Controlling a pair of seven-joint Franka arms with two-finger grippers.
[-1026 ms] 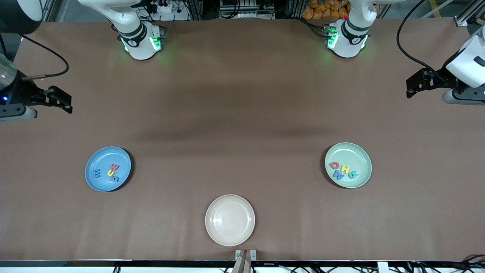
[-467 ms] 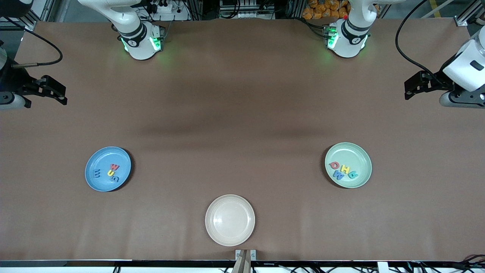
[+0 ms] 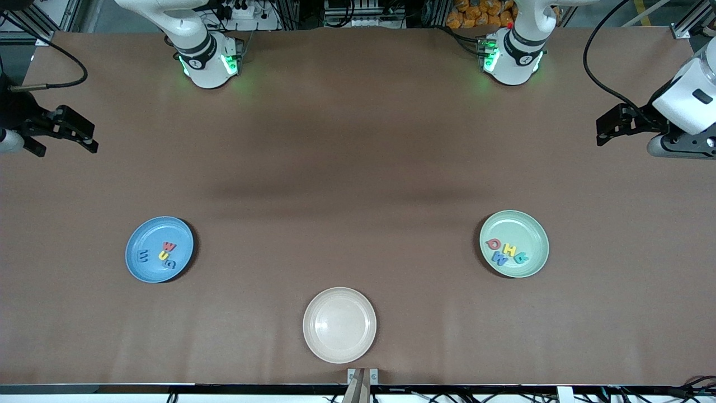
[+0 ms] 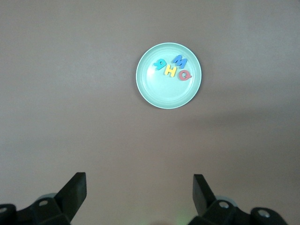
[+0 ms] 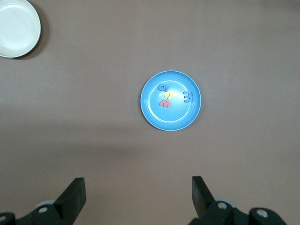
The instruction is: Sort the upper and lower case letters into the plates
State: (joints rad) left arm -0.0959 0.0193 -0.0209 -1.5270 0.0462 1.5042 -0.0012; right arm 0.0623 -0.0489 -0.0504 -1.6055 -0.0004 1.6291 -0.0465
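The sky blue plate (image 3: 151, 232) lies toward the right arm's end of the table and holds several letters (image 3: 164, 255) in blue, red and yellow. The mint green plate (image 3: 523, 226) lies toward the left arm's end and holds several letters (image 3: 508, 251) in red, yellow, blue and teal. My right gripper (image 3: 67, 144) is open and empty, high over the table's edge at its arm's end. My left gripper (image 3: 607, 131) is open and empty over the table's other end. The left wrist view shows the mint plate (image 4: 145, 89) and the left gripper (image 4: 139, 187). The right wrist view shows the blue plate (image 5: 154, 112) and the right gripper (image 5: 138, 190).
A cream-beige plate (image 3: 321, 305) with nothing in it sits near the table's front edge, nearer to the front camera than both other plates. It also shows in the right wrist view (image 5: 18, 28). Bare brown tabletop lies between the plates.
My right gripper has drawn back toward the table's edge at its arm's end. My left gripper has barely moved. The plates and letters have not moved.
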